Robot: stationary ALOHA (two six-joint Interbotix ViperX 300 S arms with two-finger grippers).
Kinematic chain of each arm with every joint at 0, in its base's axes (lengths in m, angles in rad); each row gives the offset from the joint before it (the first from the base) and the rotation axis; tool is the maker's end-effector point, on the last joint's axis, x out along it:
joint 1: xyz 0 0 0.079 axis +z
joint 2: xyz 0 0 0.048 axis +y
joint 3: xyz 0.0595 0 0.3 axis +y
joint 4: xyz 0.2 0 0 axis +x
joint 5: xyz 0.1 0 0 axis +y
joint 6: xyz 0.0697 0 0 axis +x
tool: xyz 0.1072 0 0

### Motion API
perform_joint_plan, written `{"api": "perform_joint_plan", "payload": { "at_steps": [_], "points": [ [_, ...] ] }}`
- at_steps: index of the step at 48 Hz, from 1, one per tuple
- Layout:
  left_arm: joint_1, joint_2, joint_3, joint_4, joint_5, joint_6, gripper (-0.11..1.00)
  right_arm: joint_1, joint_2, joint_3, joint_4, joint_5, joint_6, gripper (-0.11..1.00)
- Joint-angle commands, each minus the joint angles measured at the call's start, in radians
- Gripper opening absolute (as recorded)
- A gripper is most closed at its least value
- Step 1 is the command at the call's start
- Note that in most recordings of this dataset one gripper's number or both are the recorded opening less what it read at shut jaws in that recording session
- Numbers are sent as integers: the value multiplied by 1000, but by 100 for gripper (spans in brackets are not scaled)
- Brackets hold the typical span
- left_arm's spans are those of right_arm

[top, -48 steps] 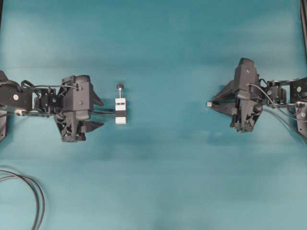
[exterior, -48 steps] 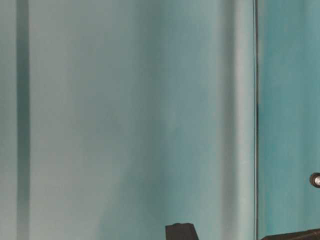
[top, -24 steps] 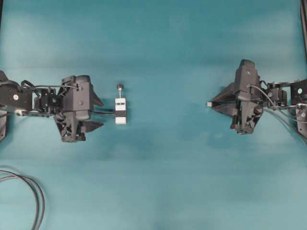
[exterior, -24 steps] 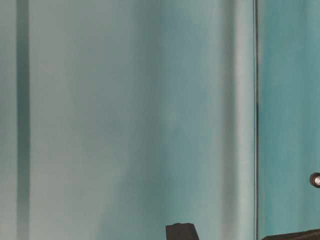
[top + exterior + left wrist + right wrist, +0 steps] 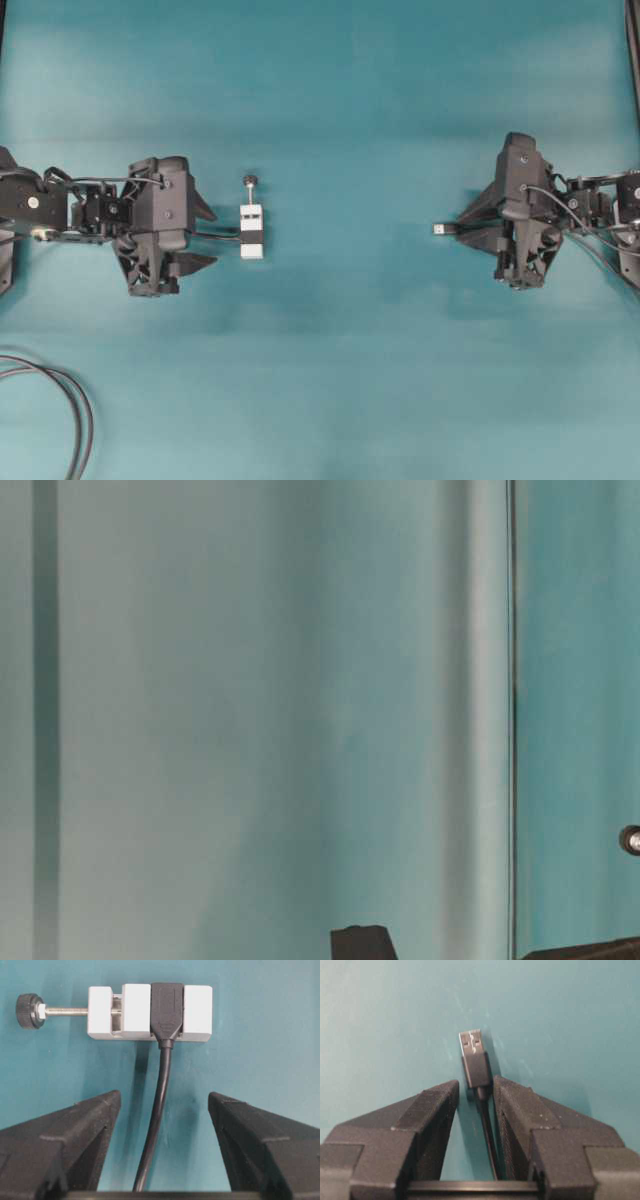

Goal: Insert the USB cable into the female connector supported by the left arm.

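1. Writing: none legible anywhere.
2. Left gripper (image 5: 205, 236): spread wide, gripping nothing.
3. Female connector (image 5: 251, 232): white block, black band, knobbed pin; on teal table (image 5: 340, 380), just beyond left fingertips.
4. USB cable (image 5: 476, 1062): black plug, silver tip, loosely between right gripper (image 5: 470, 222) fingers; not held.

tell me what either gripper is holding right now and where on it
The right gripper holds nothing; its fingers are open around the USB cable's cord just behind the black plug, silver tip sticking out ahead. The left gripper is open and holds nothing.
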Motion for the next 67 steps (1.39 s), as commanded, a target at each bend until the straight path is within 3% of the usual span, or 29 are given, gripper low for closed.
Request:
{"api": "perform_joint_plan", "payload": {
  "at_steps": [1,39,67],
  "points": [
    [2,-8,-20,-2,-2,12,81,5,-12,-5,-2,0,2,41],
    [2,-8,-29,0,-3,12,81,-49,-12,-12,-2,-21,-8,42],
    [2,-5,-21,0,-6,12,81,-57,-156,-26,-2,127,-44,42]
  ]
}}
